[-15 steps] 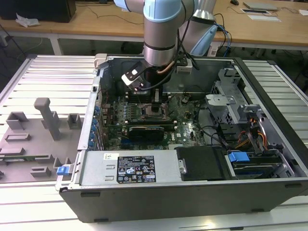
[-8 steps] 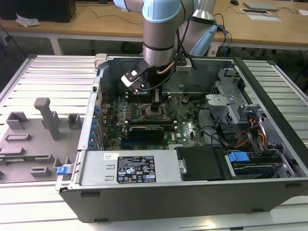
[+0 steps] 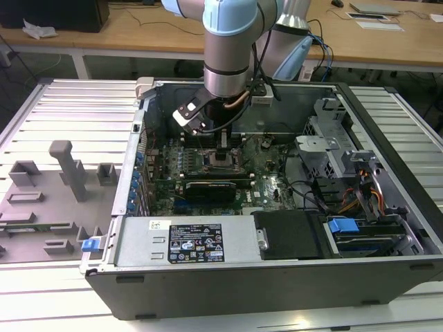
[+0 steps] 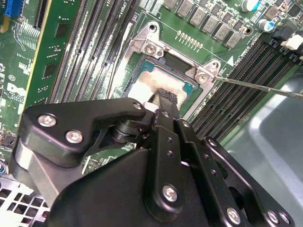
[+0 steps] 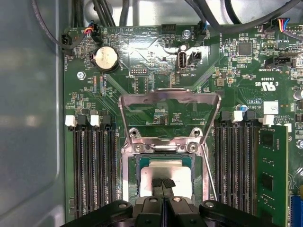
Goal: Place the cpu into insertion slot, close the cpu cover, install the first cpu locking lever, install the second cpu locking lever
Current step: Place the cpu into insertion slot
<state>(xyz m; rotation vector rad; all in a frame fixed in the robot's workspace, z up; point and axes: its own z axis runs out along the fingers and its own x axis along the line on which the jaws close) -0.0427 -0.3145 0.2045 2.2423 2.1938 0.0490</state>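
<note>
- Exterior view: I see the arm reaching down into the open computer case (image 3: 277, 277). The gripper (image 3: 224, 146) hangs directly above the insertion slot (image 3: 223, 164) on the green motherboard (image 3: 270, 187).
- In the first wrist view, the two fingertips (image 5: 157, 182) are pressed together with no gap. I see nothing held between them.
- The fingertips are over the middle of the cpu (image 5: 165, 170). I cannot tell if they really touch its top.
- The cpu lies flat inside the insertion slot with its pale metal top facing up. The metal rim of the slot is around it on every side I can see.
- The cpu cover (image 5: 170, 98) is open. It stands up from one side of the insertion slot, and I see the green board through its cut-out middle.
- In the second wrist view, a thin metal lever (image 4: 255, 85) leaves one corner of the insertion slot and points away from it, across the long black memory slots (image 4: 236, 90).
- These memory slots lie on two opposite sides of the insertion slot. A green memory card (image 5: 272, 175) stands in one of them.
- A round coin battery (image 5: 105, 58) sits beyond the raised cover, well apart from the insertion slot.
</note>
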